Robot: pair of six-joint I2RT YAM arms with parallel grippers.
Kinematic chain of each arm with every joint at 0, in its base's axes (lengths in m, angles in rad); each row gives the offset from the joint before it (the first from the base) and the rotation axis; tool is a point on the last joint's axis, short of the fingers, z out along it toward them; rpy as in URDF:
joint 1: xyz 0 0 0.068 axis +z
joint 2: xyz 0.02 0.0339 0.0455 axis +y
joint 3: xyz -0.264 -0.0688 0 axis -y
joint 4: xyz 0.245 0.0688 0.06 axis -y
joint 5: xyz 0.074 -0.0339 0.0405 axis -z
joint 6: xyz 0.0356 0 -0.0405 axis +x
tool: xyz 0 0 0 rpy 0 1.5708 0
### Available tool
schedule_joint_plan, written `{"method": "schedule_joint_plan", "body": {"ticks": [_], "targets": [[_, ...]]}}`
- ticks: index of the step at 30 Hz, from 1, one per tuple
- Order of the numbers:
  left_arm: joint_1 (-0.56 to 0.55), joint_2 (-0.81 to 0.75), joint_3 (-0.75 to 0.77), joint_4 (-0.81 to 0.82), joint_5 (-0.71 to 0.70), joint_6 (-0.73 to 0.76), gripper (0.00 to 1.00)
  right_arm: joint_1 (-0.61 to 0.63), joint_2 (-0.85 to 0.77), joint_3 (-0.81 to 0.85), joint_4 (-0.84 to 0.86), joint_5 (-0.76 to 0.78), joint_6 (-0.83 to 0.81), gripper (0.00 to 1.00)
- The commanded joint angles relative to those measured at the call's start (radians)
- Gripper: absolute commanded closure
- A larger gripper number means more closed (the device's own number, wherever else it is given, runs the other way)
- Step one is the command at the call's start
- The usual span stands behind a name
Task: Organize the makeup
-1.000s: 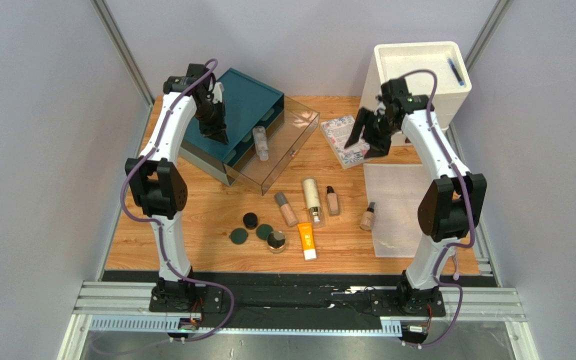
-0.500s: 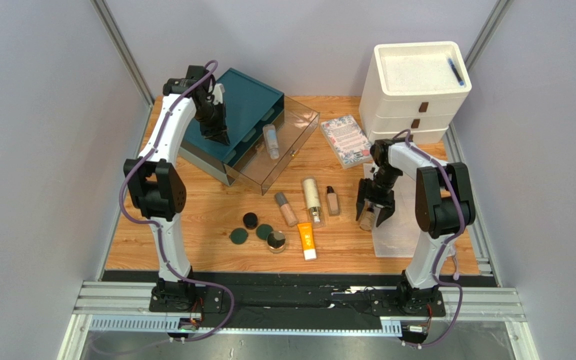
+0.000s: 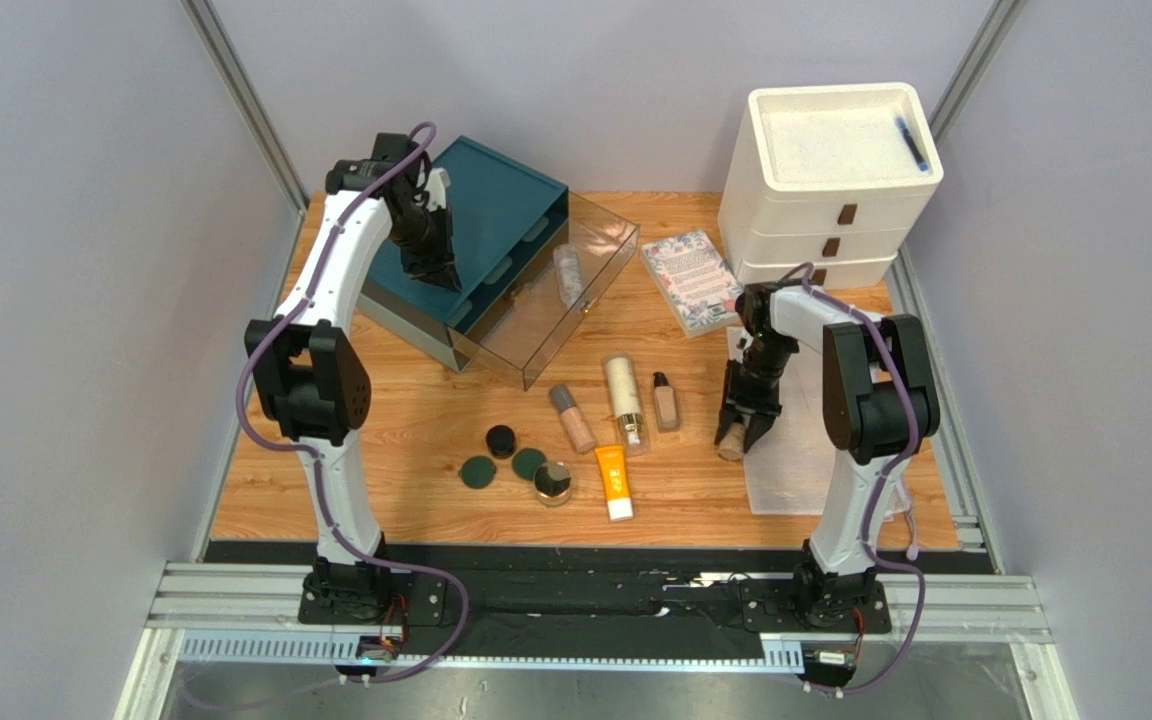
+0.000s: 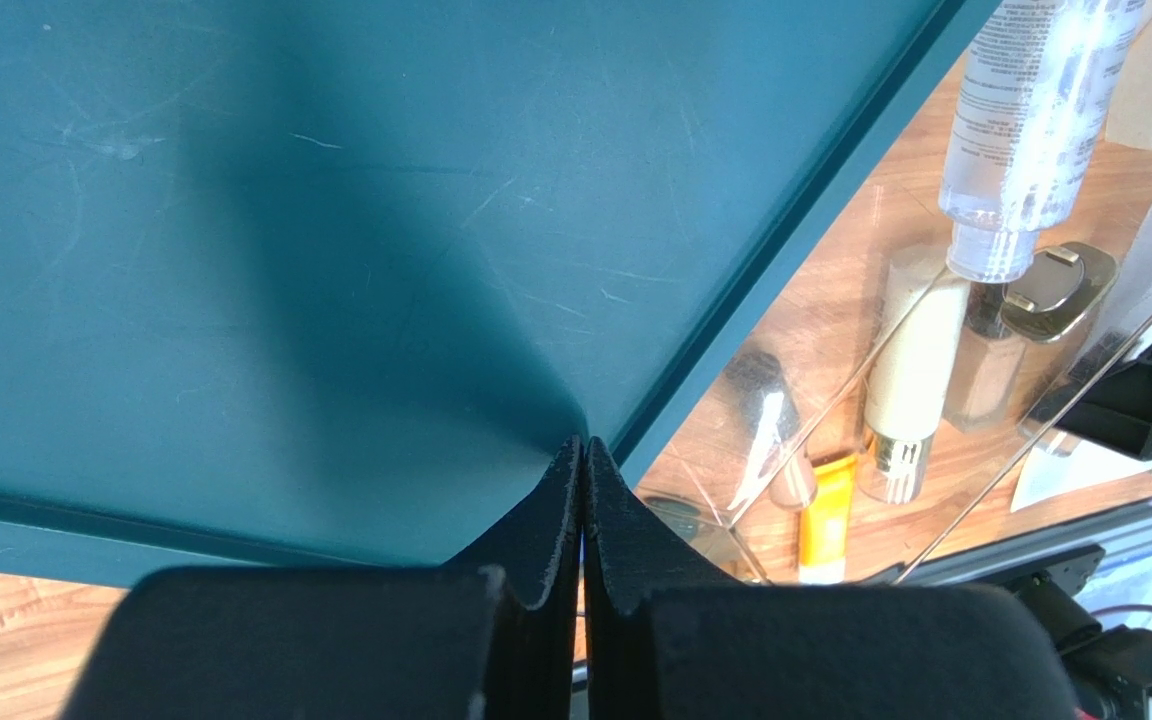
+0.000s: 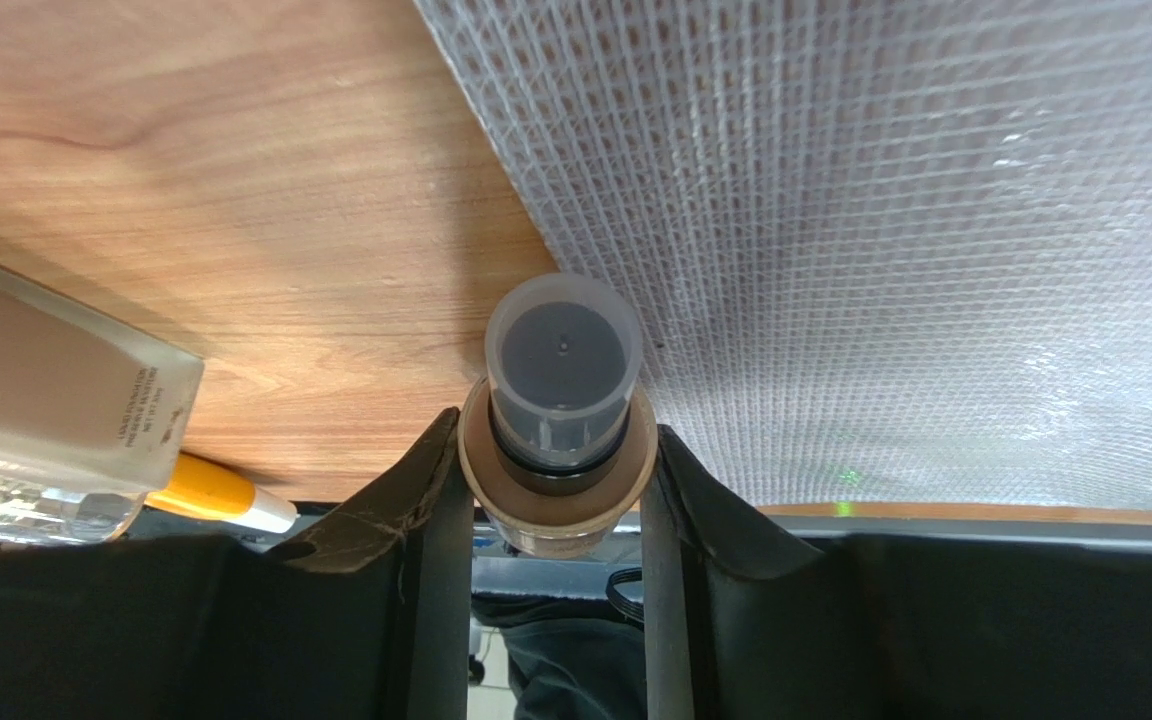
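Right gripper (image 3: 740,438) is squeezed on one small tan bottle (image 5: 563,360), with a finger pressed on each side. We see them at 4 o'clock from the middle of the table (image 3: 417,435), right at the edge of one mesh pouch (image 3: 796,468). Left gripper (image 3: 435,276) has its fingers pressed together with nothing between them. It hangs over one teal box (image 3: 500,203) at 10 o'clock.

One clear tube (image 3: 569,272) lies in one clear drawer (image 3: 515,353) at 11 o'clock. Near 6 o'clock we count three round dark compacts (image 3: 501,440), one gold-rimmed jar (image 3: 552,483), one orange tube (image 3: 614,480), one beige bottle (image 3: 573,419), one cream-gold bottle (image 3: 624,396) and one flat tan bottle (image 3: 665,402). One booklet (image 3: 692,281) lies at 1 o'clock, and one white set of drawers (image 3: 833,165) stands at 2 o'clock.
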Motion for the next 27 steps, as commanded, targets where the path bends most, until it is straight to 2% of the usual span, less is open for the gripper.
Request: {"method": "schedule_joint_plan", "body": {"ticks": [1, 7, 11, 16, 23, 27], "targets": [[-0.018, 0.042, -0.061, -0.063, -0.051, 0.011, 1.00, 0.000, -0.083, 0.110, 0.012, 0.038, -0.014, 1.00], [-0.022, 0.039, -0.072, -0.060, -0.048, 0.004, 1.00, 0.017, -0.134, 0.325, 0.017, -0.001, 0.004, 1.00], [-0.027, 0.033, -0.091, -0.046, -0.048, -0.003, 1.00, 0.030, -0.126, 0.440, 0.108, -0.051, 0.061, 1.00], [-0.039, 0.033, -0.100, -0.038, -0.042, -0.011, 1.00, 0.085, -0.007, 0.688, 0.144, -0.117, 0.144, 1.00], [-0.048, 0.033, -0.104, -0.040, -0.048, -0.017, 1.00, 0.233, 0.164, 1.013, 0.136, -0.124, 0.130, 1.00], [-0.051, 0.032, -0.112, -0.033, -0.046, -0.019, 1.00, 0.283, 0.239, 1.118, 0.138, -0.172, 0.148, 1.00]]}}
